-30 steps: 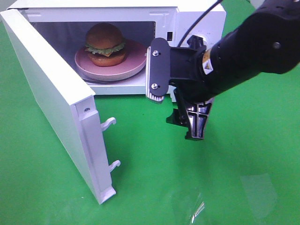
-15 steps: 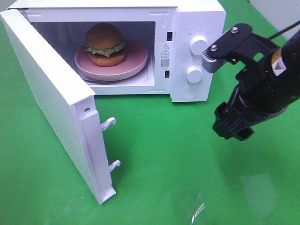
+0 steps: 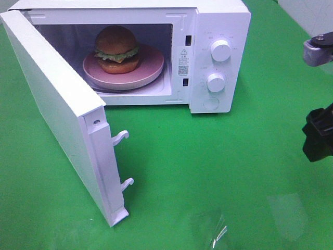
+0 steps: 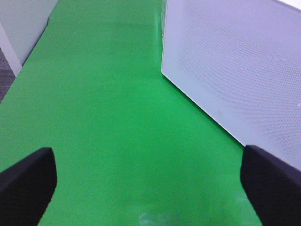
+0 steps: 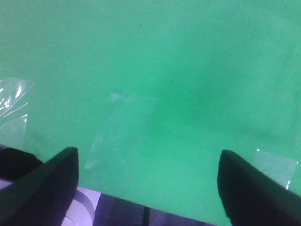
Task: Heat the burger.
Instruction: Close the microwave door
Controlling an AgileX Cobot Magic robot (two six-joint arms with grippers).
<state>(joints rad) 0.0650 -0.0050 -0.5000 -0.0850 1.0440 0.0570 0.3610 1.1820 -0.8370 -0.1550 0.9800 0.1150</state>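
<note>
burger [image 3: 117, 48] sits on the pink plate [image 3: 151, 67] inside the microwave [image 3: 218, 21] cavity, upright, bun top up, lettuce and a cheese edge showing under the bun. plate rests on the cavity floor, burger a bit toward the back left of the plate.

microwave door [image 3: 57, 112] swung wide open to the left, two latch hooks [image 3: 120, 137] sticking out of its free edge. control panel on the right of the cavity with two white knobs [image 3: 220, 50], one above the other, and a warning sticker just left of them.

right gripper [image 5: 148, 188]: fingers [image 5: 44, 186] spread wide, nothing between them, only green mat [image 3: 208, 172] under it. in the overhead view just a black part of that arm [image 3: 318, 138] shows at the right edge, well apart from the microwave; cut off by the frame, so its exact pose is hard to read.

left gripper [image 4: 148, 186]: jaws wide, empty, over bare green mat with a white perforated panel [image 4: 235, 70] close on one side, probably the microwave's open door. not visible in the overhead view.

shiny patches of clear tape [image 3: 216, 232] on the mat near the front edge.
</note>
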